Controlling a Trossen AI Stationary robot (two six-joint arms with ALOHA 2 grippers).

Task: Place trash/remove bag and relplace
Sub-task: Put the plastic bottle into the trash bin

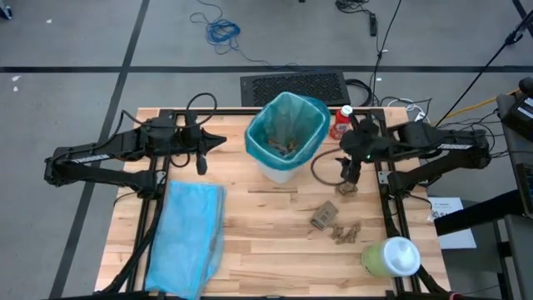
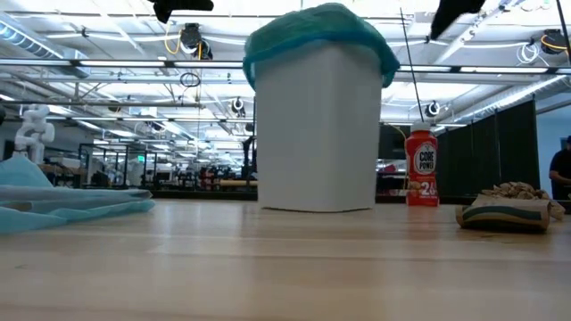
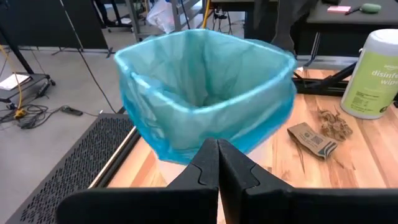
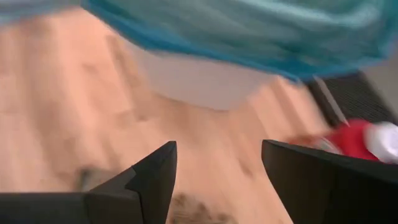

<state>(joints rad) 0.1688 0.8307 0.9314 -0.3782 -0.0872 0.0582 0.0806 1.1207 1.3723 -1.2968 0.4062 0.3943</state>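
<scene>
Teal-green bag (image 1: 287, 125) lines the white bin (image 1: 279, 171) at the table's (image 1: 258, 242) far edge, middle; brown scraps already lie inside. High view: the right gripper (image 1: 347, 177) hangs right of the bin over one brown scrap (image 1: 346, 189), fingers half open, nothing held. More scraps (image 1: 343, 232) and a flattened paper sleeve (image 1: 323, 216) sit nearer the front right, beside the disinfectant wipes tub (image 1: 391, 257). Pale-blue replacement bag (image 1: 187, 237) lies flat along the left edge. The left gripper (image 1: 201, 155) waits left of the bin, pinched shut, empty. Low view: bin centre, red drink bottle (image 2: 421, 169) to its right, scrap pile on the right. Left wrist view: closed fingers (image 3: 219, 168) point at the bag rim. Right wrist view: open fingers (image 4: 155, 177) above bare wood and a blurred scrap. Scraps look light, soft and crushable; I'd pinch one across its middle. Bag film looks thin and slippery; best taken at the folded rim.
</scene>
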